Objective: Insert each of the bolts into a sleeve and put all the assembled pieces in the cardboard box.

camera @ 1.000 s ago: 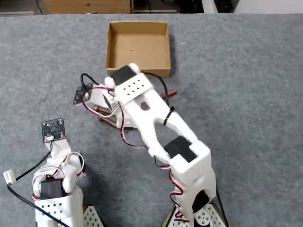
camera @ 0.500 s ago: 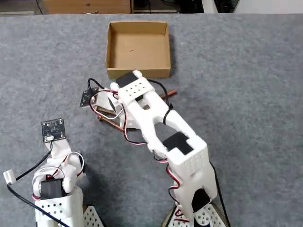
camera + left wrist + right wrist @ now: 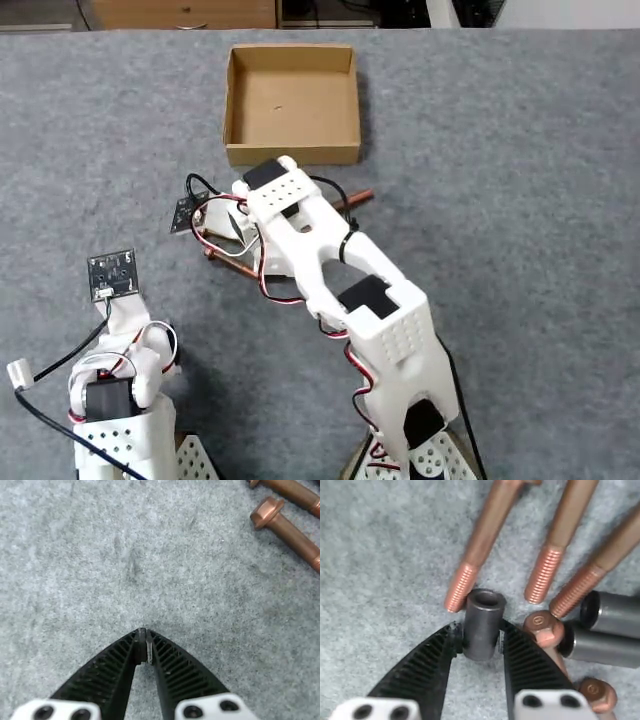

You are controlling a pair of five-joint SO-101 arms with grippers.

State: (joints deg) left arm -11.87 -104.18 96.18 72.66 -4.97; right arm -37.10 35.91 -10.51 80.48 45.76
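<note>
- My right gripper [image 3: 479, 630]: jaws part open around an upright sleeve [image 3: 483, 617]; left gripper [image 3: 142, 642] jaws together (idle).
- Grip would sit at my tips, so the sleeve may pivot out.
- Bolt [image 3: 479, 545] thread just beyond my tips could snag on lift.

dark upright sleeve [image 3: 482, 625] amid lying copper bolts [image 3: 491, 532], open-topped cardboard box [image 3: 292, 152] nearby

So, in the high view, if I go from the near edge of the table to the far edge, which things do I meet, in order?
The left arm's base → bolts → cardboard box. The right arm, jaws around a sleeve, stretches over much of this way, so I leave it out.
</note>
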